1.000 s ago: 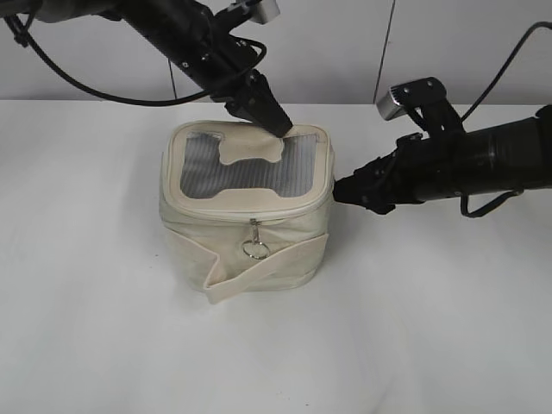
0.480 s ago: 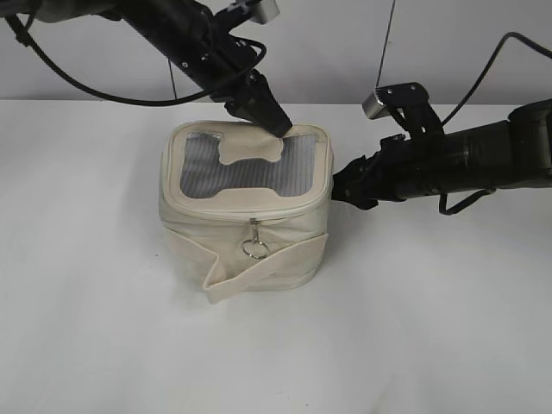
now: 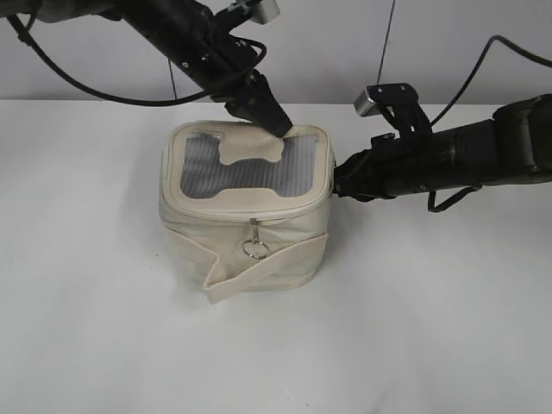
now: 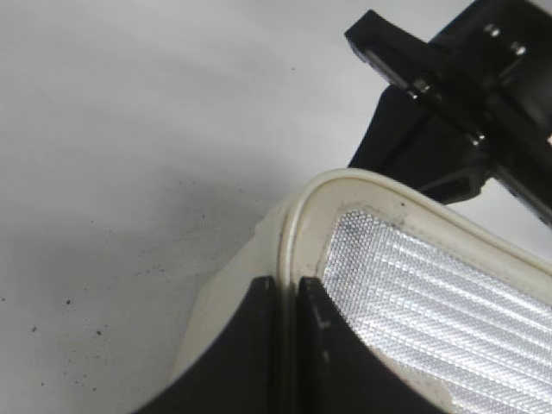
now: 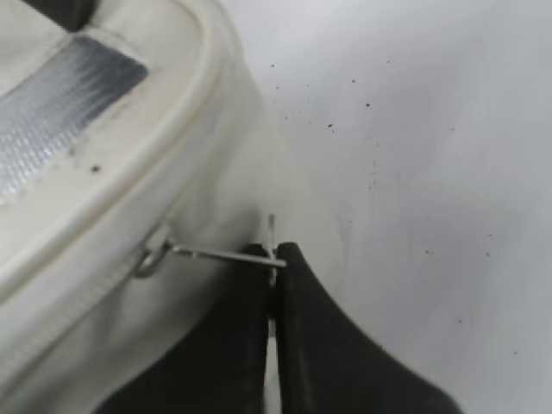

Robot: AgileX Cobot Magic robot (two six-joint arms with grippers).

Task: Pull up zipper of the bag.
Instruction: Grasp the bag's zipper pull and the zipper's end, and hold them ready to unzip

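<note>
White tabletop w/ cream bag (image 3: 246,211): right gripper (image 5: 272,263) pinches side ring pull (image 5: 220,254); left gripper (image 4: 287,297) clamps rear rim (image 4: 297,228).

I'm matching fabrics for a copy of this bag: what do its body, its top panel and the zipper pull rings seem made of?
The bag body looks like matte cream canvas or faux leather; weave is not resolvable. Its top panel seems a silvery ribbed mesh or reflective sheet, glinting in rows. The front ring and the ring in the right tool look like thin shiny metal wire.
</note>
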